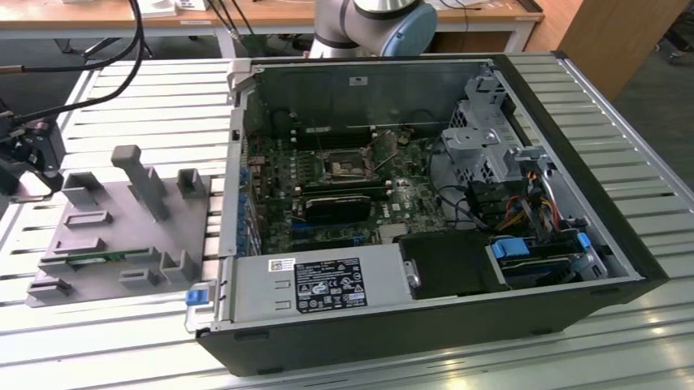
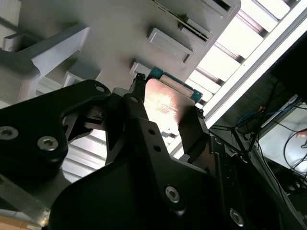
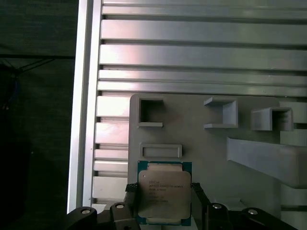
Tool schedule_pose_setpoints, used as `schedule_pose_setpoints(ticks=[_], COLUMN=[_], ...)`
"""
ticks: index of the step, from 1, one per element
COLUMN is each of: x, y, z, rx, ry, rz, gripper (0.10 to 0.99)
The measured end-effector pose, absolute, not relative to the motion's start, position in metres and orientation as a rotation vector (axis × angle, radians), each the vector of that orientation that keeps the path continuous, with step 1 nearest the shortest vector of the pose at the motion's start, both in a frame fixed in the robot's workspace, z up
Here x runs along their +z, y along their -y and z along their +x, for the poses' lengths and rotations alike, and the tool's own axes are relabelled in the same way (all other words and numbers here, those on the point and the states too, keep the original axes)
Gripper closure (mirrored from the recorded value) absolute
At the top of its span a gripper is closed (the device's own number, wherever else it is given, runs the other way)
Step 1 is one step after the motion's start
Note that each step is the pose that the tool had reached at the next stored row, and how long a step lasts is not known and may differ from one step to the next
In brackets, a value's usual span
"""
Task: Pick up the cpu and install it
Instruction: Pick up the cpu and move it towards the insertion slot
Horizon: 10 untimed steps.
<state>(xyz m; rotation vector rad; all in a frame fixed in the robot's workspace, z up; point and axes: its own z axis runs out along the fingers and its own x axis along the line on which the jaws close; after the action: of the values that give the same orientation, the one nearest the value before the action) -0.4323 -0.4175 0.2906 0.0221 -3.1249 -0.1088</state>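
My gripper [image 3: 164, 197] is matt black; the cpu [image 3: 164, 189] lid is glossy bare metal. The holder [image 1: 119, 234] is smooth matt grey plastic; the table [image 1: 162, 106] has ribbed, satin metal slats.

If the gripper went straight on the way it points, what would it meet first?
Most likely the gray fixture, lying straight ahead of the gripper; the cpu is already held between the fingers.

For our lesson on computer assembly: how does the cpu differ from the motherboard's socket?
The cpu has a shiny silver top with a green rim; the socket is dark inside a metal frame. The cpu is in the gripper at the grey fixture plate; the socket sits inside the open computer case. Both are roughly square.
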Motion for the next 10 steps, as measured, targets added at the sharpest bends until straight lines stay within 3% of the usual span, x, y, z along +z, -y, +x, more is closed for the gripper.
schedule_pose_setpoints(ticks=[10], x=[0.2991], y=[0.4174], z=[-0.4323], rx=[-0.109], ry=[3.125], rz=[0.022], gripper=[0.553])
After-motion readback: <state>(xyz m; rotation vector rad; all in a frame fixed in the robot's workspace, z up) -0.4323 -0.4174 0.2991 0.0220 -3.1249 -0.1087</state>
